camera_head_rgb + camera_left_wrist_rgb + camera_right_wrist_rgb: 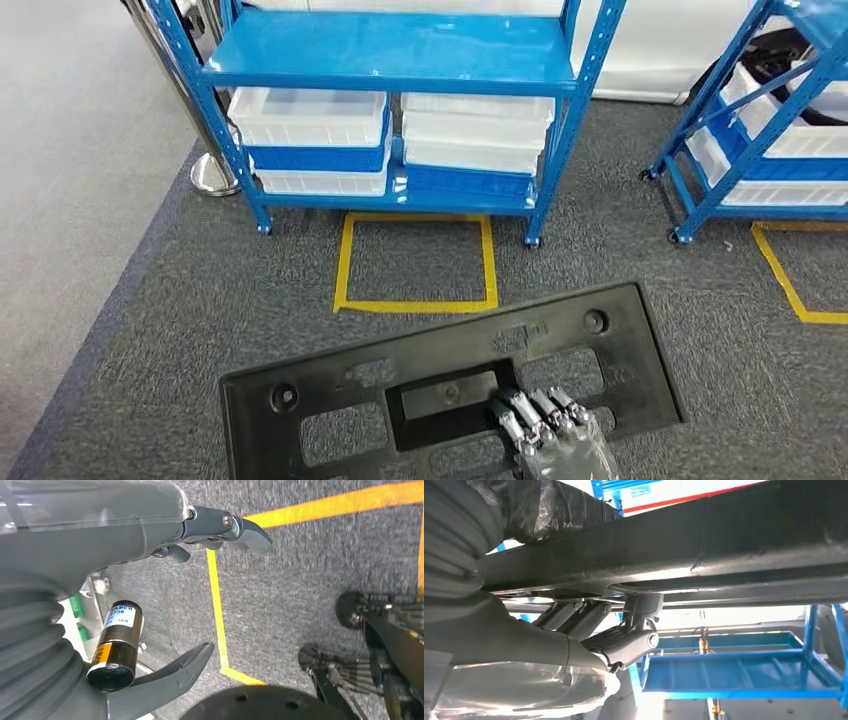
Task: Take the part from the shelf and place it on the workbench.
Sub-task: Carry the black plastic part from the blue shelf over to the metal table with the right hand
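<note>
Black plastic part point(450, 385) gripped by right hand point(560, 440) at lower edge; left hand point(165, 605) open, holds nothing.

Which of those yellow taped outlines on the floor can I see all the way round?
The yellow square in front of the middle blue shelf: all its sides show. The other taped outline, by the right-hand shelf, runs off the picture's edge.

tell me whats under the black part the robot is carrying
The right hand grips the black part at its lower edge, fingers over its visible face. Grey carpet shows through the cutouts; whatever is directly beneath the solid plastic is hidden.
</note>
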Tool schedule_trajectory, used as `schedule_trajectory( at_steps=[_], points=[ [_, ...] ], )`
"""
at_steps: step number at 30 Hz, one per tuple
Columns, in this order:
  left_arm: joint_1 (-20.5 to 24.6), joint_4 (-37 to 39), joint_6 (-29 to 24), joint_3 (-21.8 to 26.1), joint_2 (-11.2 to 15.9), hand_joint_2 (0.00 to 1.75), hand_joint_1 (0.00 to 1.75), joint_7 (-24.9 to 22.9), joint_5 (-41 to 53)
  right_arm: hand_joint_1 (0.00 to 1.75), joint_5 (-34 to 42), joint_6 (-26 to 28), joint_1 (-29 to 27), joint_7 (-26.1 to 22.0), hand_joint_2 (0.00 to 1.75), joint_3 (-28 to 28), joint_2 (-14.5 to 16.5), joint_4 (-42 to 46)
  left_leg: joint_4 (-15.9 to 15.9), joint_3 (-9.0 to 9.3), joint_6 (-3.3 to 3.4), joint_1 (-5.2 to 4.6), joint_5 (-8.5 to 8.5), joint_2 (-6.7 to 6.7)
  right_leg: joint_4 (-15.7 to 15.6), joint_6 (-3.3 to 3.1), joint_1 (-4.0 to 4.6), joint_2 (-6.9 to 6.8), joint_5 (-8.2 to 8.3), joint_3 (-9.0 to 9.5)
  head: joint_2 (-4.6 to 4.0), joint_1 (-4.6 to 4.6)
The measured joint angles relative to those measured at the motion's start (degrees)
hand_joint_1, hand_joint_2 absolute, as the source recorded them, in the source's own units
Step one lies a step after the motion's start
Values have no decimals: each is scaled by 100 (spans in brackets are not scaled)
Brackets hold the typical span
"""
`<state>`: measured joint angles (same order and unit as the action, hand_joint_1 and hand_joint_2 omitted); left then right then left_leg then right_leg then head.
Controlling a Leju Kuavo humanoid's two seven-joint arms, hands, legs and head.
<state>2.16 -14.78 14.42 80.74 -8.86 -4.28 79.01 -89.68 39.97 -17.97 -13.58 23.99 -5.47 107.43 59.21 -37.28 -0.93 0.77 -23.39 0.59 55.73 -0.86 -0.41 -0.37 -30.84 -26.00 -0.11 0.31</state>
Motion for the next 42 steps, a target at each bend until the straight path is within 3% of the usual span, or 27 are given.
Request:
schedule_trajectory(
  at_steps=[3, 4, 5, 6, 8, 10, 11, 12, 14, 15, 16, 18, 19, 20, 22, 23, 24, 25, 27, 29, 31, 34, 35, 36, 37, 40, 42],
  points=[
    [-7, 1, 2, 0, 11, 175, 0, 0, 5, 175, 0, -2, -54, -29, 175, -61, 42, 16, 869, -219, -56, 6, -868, -10, 10, -92, 7, -23, 218, -263, 0, -11],
    [-7, 1, 3, 0, 12, 175, 0, 0, 11, 175, 0, -2, -73, -47, 175, -85, 55, 20, 1215, -260, -70, 6, -1024, -10, 33, -92, 16, -26, 288, -370, 0, -11],
    [-8, 2, 4, 0, 13, 175, 0, 0, 22, 175, 0, -2, -89, -67, 175, -108, 69, 21, 1462, -248, -80, 7, -1030, -10, 67, -89, 22, -28, 354, -488, 0, -11],
    [-6, 2, 7, 0, 17, 175, 0, 0, 41, 175, 0, -2, -103, -85, 175, -127, 85, 21, 1538, -152, -82, 7, -898, -10, 115, -81, 26, -30, 414, -610, 0, -12],
    [4, 2, 24, -5, 39, 175, 0, 0, 105, 175, 0, -2, -108, -99, 175, -139, 110, 17, 1098, 344, -57, 5, -595, -11, 241, -56, 25, -31, 515, -849, 0, -13],
    [31, 2, 68, -41, 83, 175, 0, 0, 232, 175, 0, -2, -42, -72, 175, -99, 117, -16, 238, 975, -2, -17, -688, -10, 363, -11, 37, -31, 598, -1019, 0, -11],
    [51, 3, 108, -81, 110, 175, 0, 0, 325, 175, 0, -2, 45, -41, 175, -42, 121, -64, -63, 1153, 35, -32, -799, -10, 393, 17, 41, -33, 647, -1061, 0, -9],
    [68, 6, 156, -132, 140, 175, 0, 1, 431, 175, -1, -3, 167, 3, 175, 51, 133, -144, -234, 1224, 75, -47, -864, -8, 396, 48, 41, -35, 702, -1085, 0, -9],
    [104, 25, 289, -273, 212, 175, 0, 12, 679, 175, -1, -5, 534, 155, 175, 387, 213, -438, -292, 1152, 166, -34, -768, 6, 376, 111, 35, -29, 779, -1124, 0, -5],
    [130, 36, 356, -356, 250, 175, 0, 19, 793, 175, 7, -7, 769, 255, 175, 624, 297, -668, -307, 1087, 213, -21, -688, 22, 430, 135, 30, -21, 675, -1170, 0, 0],
    [158, 46, 415, -444, 295, 175, 0, 25, 890, 175, 33, -9, 1031, 351, 175, 877, 407, -937, -323, 1003, 249, -6, -598, 41, 573, 156, 22, -12, 458, -1238, 0, 4],
    [210, 55, 478, -600, 362, 175, 0, 28, 992, 175, 131, -12, 1572, 476, 175, 1342, 630, -1488, -319, 798, 290, -1, -428, 74, 1153, 189, -18, -4, -164, -1388, 0, 9],
    [225, 57, 485, -658, 390, 175, 0, 28, 1011, 175, 191, -13, 1804, 501, 175, 1521, 712, -1716, -311, 692, 289, -1, -343, 80, 1493, 211, -38, -3, -360, -1433, 0, 8],
    [235, 58, 484, -704, 407, 175, 0, 28, 1020, 175, 252, -13, 2001, 517, 175, 1673, 767, -1912, -298, 577, 279, 1, -262, 80, 1769, 232, -57, -2, -393, -1432, 0, 8],
    [241, 64, 476, -764, 428, 175, 0, 26, 1027, 175, 363, -13, 2281, 531, 175, 1901, 833, -2206, -254, 348, 239, 11, -129, 87, 1875, 263, -88, -7, -74, -1229, 0, 9],
    [236, 71, 470, -790, 432, 175, 0, 24, 1026, 175, 419, -13, 2380, 534, 175, 1987, 854, -2318, -222, 245, 213, 19, -79, 100, 1677, 273, -101, -36, 118, -1012, 0, 8],
    [228, 77, 465, -811, 438, 175, 0, 23, 1027, 175, 470, -12, 2466, 534, 175, 2060, 871, -2412, -175, 162, 180, 19, -37, 115, 1301, 279, -103, -122, 163, -708, 0, 9],
    [216, 84, 460, -831, 445, 175, 0, 22, 1027, 175, 521, -11, 2544, 535, 175, 2128, 893, -2502, -124, 100, 143, 18, -5, 135, 860, 263, -86, -209, 92, -396, 0, 8],
    [202, 92, 454, -852, 463, 175, 0, 22, 1028, 175, 601, -10, 2664, 537, 175, 2226, 936, -2646, -60, 52, 55, 17, 54, 185, 261, 187, -41, -323, -160, -37, 0, 3],
    [201, 100, 453, -861, 471, 175, 0, 22, 1029, 175, 637, -10, 2733, 539, 175, 2287, 964, -2748, -59, 46, -39, 49, 101, 263, 173, 63, -13, -255, -151, -56, 0, 2],
    [199, 105, 454, -863, 477, 175, 0, 22, 1030, 175, 642, -10, 2779, 541, 175, 2331, 984, -2826, 128, -35, -107, 80, -96, 209, 161, -52, -5, -166, -49, -134, 0, 3],
    [187, 109, 457, -864, 492, 175, 0, 22, 1033, 175, 643, -10, 2821, 542, 175, 2361, 1008, -2916, 1155, -389, -134, 77, -793, 22, 169, -146, 37, -19, 89, -286, 0, 0],
    [182, 109, 457, -864, 500, 175, 0, 22, 1035, 175, 643, -10, 2828, 543, 175, 2365, 1012, -2944, 1434, -463, -124, 68, -896, 1, 178, -158, 61, 35, 121, -331, 0, 0],
    [179, 109, 457, -866, 508, 175, 0, 22, 1038, 175, 642, -10, 2834, 546, 175, 2370, 1015, -2973, 1527, -447, -101, 58, -886, -11, 188, -166, 85, 91, 145, -367, 0, 0],
    [178, 110, 457, -870, 513, 175, 0, 22, 1040, 175, 642, -10, 2840, 549, 175, 2375, 1018, -3002, 1385, -314, -62, 41, -771, -29, 200, -169, 109, 154, 161, -389, 0, 0],
    [175, 116, 462, -893, 558, 175, 0, 23, 1044, 175, 642, -10, 2870, 555, 175, 2394, 1037, -3075, 270, 378, 138, -16, -383, -336, 245, -152, 132, 317, 186, -437, 0, 5],
    [168, 125, 468, -902, 588, 175, 0, 25, 1046, 175, 641, -10, 2901, 560, 175, 2420, 1049, -3125, -67, 554, 205, -43, -369, -484, 260, -93, 84, 417, 223, -497, 0, 1]
  ],
)
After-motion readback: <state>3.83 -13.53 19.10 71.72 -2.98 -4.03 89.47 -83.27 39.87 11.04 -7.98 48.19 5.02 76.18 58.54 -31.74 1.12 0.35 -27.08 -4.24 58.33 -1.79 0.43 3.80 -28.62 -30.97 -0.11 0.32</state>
